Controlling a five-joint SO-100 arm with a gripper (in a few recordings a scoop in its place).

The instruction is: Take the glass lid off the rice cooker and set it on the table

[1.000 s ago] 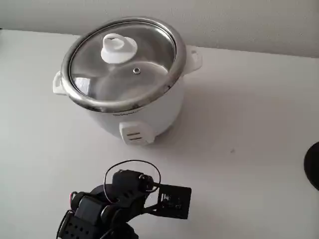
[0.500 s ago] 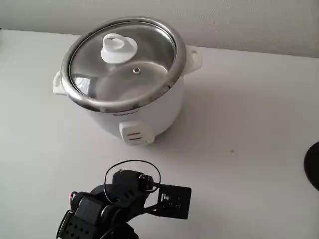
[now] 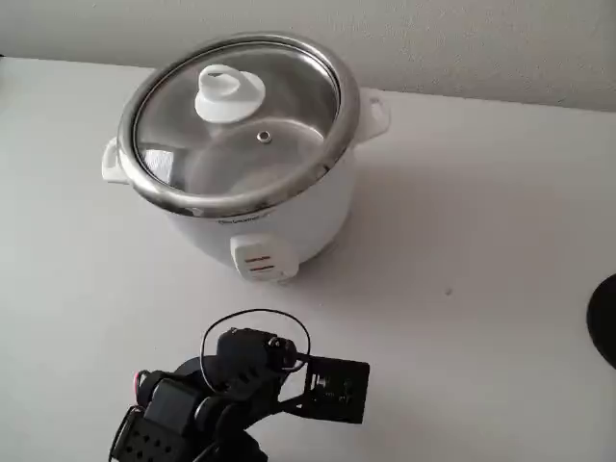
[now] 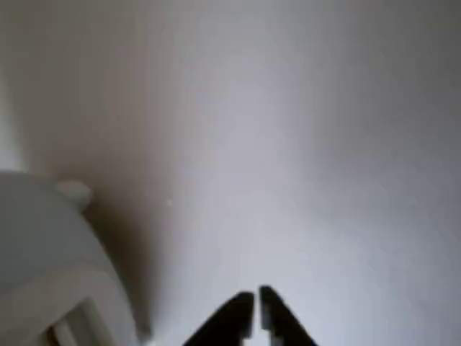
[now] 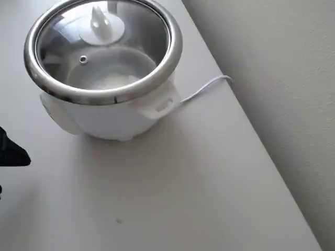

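Nothing moved since earlier frames. Round clear glass lid (image 3: pixel 241 120) with white knob sits on squat white rice cooker (image 3: pixel 252 207); black jaws nearly closed, empty, over white surface (image 3: pixel 481 269) beside the cooker.

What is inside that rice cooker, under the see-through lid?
Through the glass lid the rice cooker shows a shiny steel pot that looks empty. Reflections on the glass hide parts of the bottom, so I cannot be sure.

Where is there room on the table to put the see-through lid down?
The table is bare right of the rice cooker in the fixed view, up to a dark thing at the edge. The glass lid sits on the cooker. The front is crowded by the arm and its claw.
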